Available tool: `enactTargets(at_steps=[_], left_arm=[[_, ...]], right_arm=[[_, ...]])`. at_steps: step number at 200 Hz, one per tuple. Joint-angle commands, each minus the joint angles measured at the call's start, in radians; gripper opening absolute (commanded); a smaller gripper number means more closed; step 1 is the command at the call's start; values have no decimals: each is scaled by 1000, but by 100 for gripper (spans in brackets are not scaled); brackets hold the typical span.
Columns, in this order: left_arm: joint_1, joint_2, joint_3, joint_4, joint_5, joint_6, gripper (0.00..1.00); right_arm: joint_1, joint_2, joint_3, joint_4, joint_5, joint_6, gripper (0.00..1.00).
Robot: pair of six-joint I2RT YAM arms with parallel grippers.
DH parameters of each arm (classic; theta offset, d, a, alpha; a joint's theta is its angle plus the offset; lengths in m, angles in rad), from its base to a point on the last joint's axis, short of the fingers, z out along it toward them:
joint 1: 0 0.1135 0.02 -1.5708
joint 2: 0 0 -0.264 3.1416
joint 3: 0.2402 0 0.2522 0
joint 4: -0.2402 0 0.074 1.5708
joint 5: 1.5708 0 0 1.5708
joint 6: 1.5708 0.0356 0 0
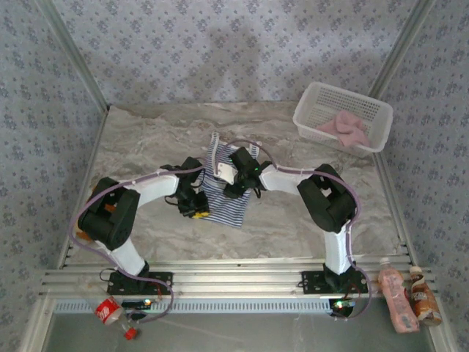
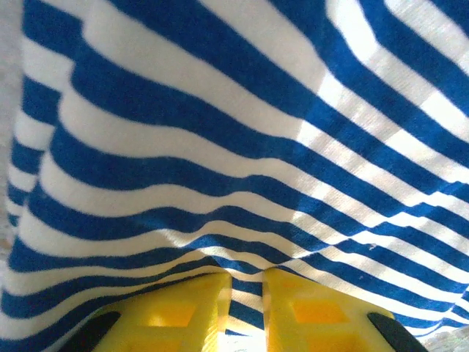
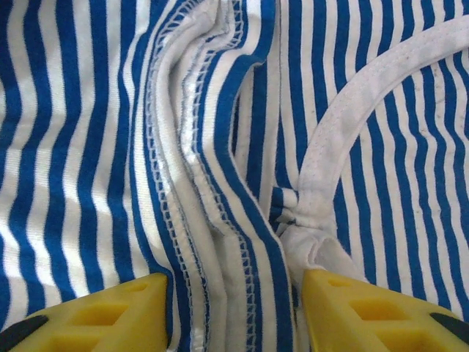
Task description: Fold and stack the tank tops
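**Marbled worktop, striped top mid-fold: a slipped hem and a bunched seam are the risks**

Grey-veined worktop point(image 1: 293, 227) is seen walled in by patterned paper. The striped top point(image 1: 224, 207) is spread at its centre. The pink top point(image 1: 344, 128) is left crumpled in the white basket point(image 1: 311, 103) at about 1 o'clock.

The left pincer point(image 2: 247, 308) is set at the striped top's 8 o'clock edge. It is drawn narrow, and a ridge of cloth is pinched in the slim gap. The right pincer point(image 3: 234, 308) is held wide at the garment's 3 o'clock side, astride a rumpled stitched seam and the white strap trim point(image 3: 344, 117), with nothing gripped.

Folding is judged to be under way and stacking not yet begun. If only a thin ridge is caught, the hem could be lost once it is lifted. If the wide pincer is closed here, seam and strap together could be gathered, and a lopsided fold produced. The cloth could also be dragged across the worktop.
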Motion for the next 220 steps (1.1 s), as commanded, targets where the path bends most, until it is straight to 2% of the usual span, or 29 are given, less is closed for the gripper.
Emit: enactTargets(at_steps=[1, 70, 103, 128, 156, 185, 220], left_arm=[[19, 26, -51, -106, -111, 52, 20], [25, 12, -94, -127, -130, 77, 17], [27, -4, -102, -131, -127, 80, 17], [28, -4, -94, -131, -113, 78, 17], [27, -14, -54, -151, -110, 77, 19], [30, -27, 14, -198, -113, 79, 21], [29, -11, 125, -234, -109, 86, 25]], right_arm=[[-23, 29, 36, -34, 31, -24, 51], [-108, 47, 96, -34, 49, 11, 51], [-134, 66, 129, -73, 56, -29, 51], [-142, 21, 129, -98, 21, -13, 51], [-131, -120, 29, -98, -52, 31, 51], [-65, -251, -124, -105, -102, 28, 52], [-33, -260, -214, -96, -78, -42, 54]])
